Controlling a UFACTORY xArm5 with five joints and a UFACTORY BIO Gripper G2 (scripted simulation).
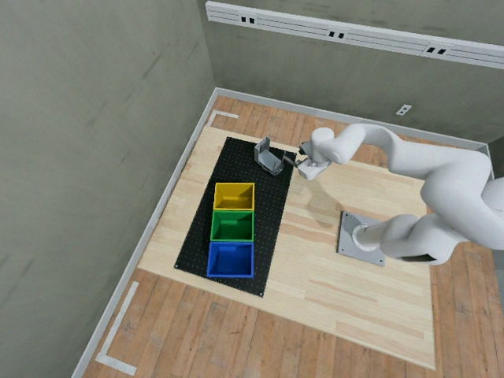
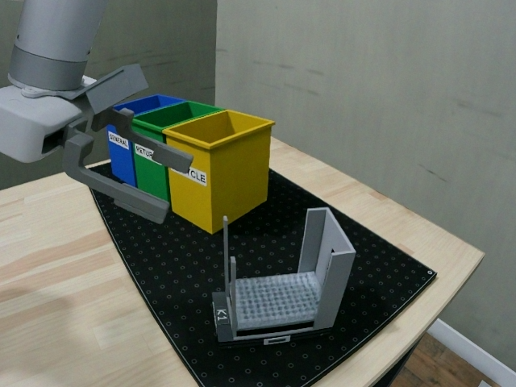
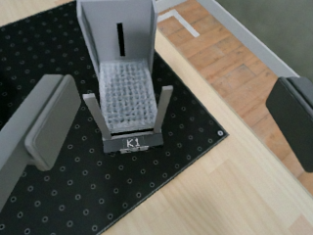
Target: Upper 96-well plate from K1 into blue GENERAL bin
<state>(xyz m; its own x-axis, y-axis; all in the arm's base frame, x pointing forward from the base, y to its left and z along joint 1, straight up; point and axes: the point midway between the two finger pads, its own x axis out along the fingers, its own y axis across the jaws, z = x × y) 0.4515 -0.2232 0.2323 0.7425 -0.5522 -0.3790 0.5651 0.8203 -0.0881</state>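
Note:
The stack rack K1 (image 1: 262, 150) (image 2: 338, 287) (image 3: 136, 29) stands upright on the black mat, with a tall back wall and two thin front posts. A clear 96-well plate (image 2: 276, 297) (image 3: 127, 95) lies flat in it; the lower plate cannot be told apart beneath it. My gripper (image 1: 290, 158) (image 2: 169, 186) (image 3: 173, 123) is open and empty, above and in front of the post side of K1, with its fingers wide apart in the wrist view. The blue bin (image 1: 231, 259) (image 2: 121, 160) labelled GENERAL stands upright at the far end of the bin row.
The green bin (image 1: 232, 226) (image 2: 151, 176) and the yellow RECYCLE bin (image 1: 234, 197) (image 2: 239, 179) stand upright beside the blue one, in one close row. The yellow bin is nearest K1. The black mat (image 1: 268, 211) (image 2: 266, 366) lies under the rack and bins.

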